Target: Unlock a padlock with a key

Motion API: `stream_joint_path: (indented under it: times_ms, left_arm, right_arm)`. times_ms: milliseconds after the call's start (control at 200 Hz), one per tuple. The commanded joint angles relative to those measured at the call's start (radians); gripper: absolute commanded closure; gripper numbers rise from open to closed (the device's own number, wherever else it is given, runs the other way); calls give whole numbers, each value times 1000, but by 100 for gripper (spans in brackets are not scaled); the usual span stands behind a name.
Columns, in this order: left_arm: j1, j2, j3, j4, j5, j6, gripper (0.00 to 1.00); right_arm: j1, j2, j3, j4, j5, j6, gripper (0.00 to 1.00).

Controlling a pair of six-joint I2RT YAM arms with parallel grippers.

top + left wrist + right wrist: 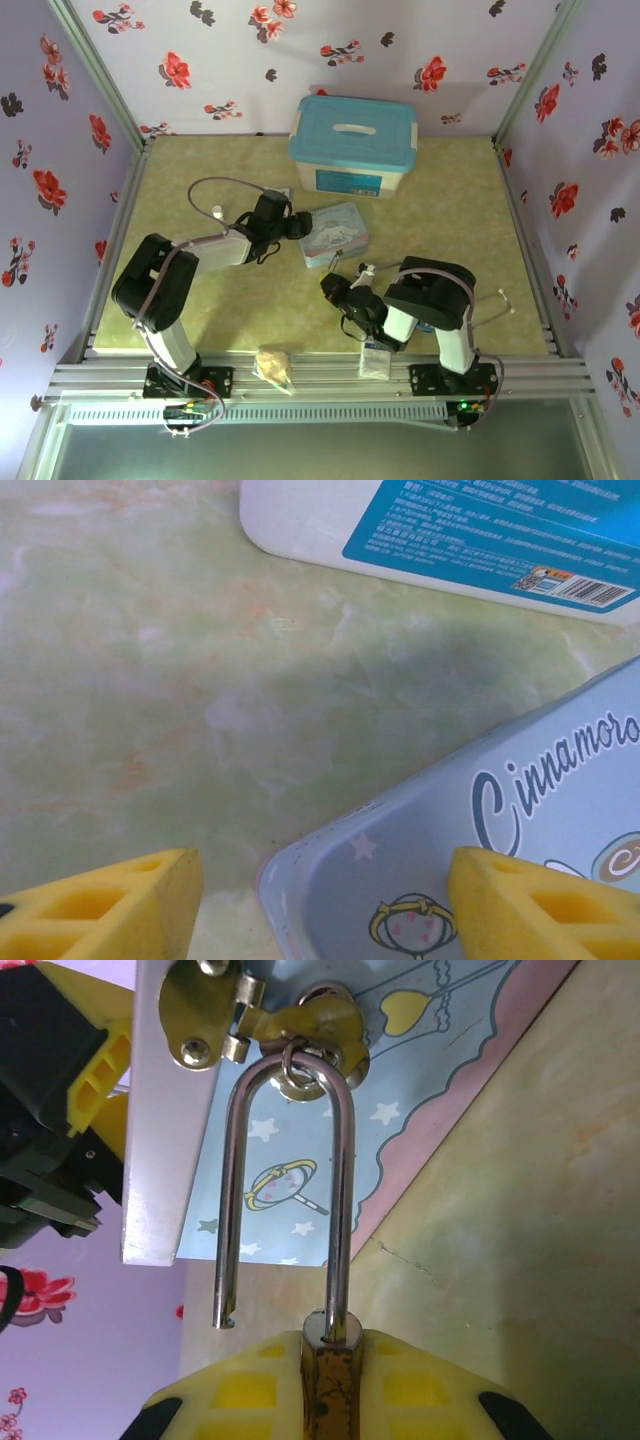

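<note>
Brass padlock (pixel 330 1400), its smooth silver U-shackle (pixel 341 1210) open, sits clamped between the right fingers (pixel 240 1392); the left fingers (pixel 100 910) stand apart.

Brass padlock (pixel 330 1392), polished metal shackle (pixel 341 1210); tin (pixel 420 1090) glossy, perhaps painted; table (pixel 530 1260) smooth.

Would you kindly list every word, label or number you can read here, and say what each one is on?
"Cinnamoro", cut off at the frame edge: on the lid of the pastel tin.
Blue label on the white storage box: print and barcode digits too small to read.
Padlock: no marking readable.
</note>
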State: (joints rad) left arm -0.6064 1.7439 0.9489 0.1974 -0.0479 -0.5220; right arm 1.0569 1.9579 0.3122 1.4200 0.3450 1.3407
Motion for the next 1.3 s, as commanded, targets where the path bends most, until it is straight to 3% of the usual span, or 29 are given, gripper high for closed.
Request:
stream_joint_path:
  times_ms: [0, 95, 210, 325, 450, 770, 905, 1295]
  left_arm:
    - [-3, 48, -34, -68, 7, 17, 40]
    - [-3, 55, -30, -83, -10, 33, 43]
    - [-2, 58, -29, -96, -33, 40, 44]
    - [-3, 69, -19, -107, -39, 48, 46]
    - [-3, 71, -16, -105, -39, 50, 46]
    - [-3, 80, -24, -100, -40, 101, 51]
    - [-4, 80, -31, -102, -48, 129, 52]
    - [-6, 110, -18, -116, -52, 145, 52]
  right_arm:
    - [19, 38, -9, -70, 86, 35, 100]
    - [20, 24, -21, -167, 157, 123, 100]
    - [36, -50, 2, -432, 197, 279, 100]
    - [65, -163, 34, -667, 249, 305, 100]
    - [75, -245, 41, -763, 346, 329, 100]
    - [69, -142, 82, -458, 494, 201, 100]
    - [50, -72, 112, -301, 512, 120, 100]
    - [-21, -1, 152, -136, 500, 25, 100]
